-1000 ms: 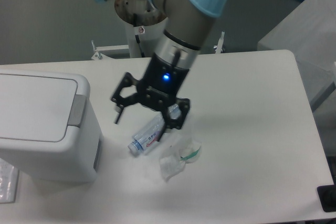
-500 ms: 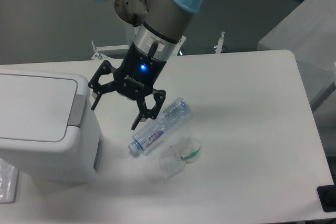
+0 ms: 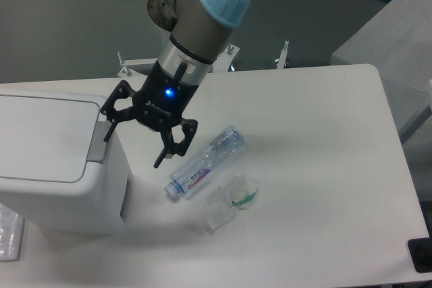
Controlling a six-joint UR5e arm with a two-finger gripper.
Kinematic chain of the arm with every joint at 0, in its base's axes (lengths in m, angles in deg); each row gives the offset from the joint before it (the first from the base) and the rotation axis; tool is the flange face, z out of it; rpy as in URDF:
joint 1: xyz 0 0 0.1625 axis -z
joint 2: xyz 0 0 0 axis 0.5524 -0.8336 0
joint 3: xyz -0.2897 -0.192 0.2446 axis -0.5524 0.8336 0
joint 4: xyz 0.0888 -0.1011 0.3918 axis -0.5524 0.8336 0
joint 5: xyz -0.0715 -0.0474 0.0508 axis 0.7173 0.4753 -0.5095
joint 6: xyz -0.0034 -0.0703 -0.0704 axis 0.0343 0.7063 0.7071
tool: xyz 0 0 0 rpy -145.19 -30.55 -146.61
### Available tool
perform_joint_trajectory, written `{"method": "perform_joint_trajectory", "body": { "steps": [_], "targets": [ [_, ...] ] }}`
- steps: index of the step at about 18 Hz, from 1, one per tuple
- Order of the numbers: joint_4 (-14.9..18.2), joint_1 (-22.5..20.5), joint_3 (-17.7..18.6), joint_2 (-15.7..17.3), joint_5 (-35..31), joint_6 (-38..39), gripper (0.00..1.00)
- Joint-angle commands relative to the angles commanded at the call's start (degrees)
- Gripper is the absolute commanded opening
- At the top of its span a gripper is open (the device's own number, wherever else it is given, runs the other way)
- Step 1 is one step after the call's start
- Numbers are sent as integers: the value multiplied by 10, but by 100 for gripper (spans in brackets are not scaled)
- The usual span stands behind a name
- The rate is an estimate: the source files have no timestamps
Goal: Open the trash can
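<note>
Gripper [image 3: 132, 142], jaws spread and empty, should be lowered squarely onto the trash can's [image 3: 54, 160] grey push tab [image 3: 99, 142], apparently just beneath one fingertip.

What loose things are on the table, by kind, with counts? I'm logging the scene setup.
Trash can: 1
Plastic bottle: 1
Crumpled clear wrapper: 1
Clear item at the lower left edge, cut off, kind unclear: 1
Total: 4
</note>
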Motion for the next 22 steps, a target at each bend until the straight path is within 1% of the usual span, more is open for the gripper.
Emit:
{"method": "perform_joint_trajectory", "body": {
  "steps": [5, 16, 18, 22],
  "targets": [
    [-11, 5, 0, -5, -1, 0, 100],
    [-11, 6, 5, -6, -1, 0, 100],
    [-12, 6, -4, -7, -1, -1, 100],
    [-41, 4, -35, -7, 0, -2, 100]
  ]
}}
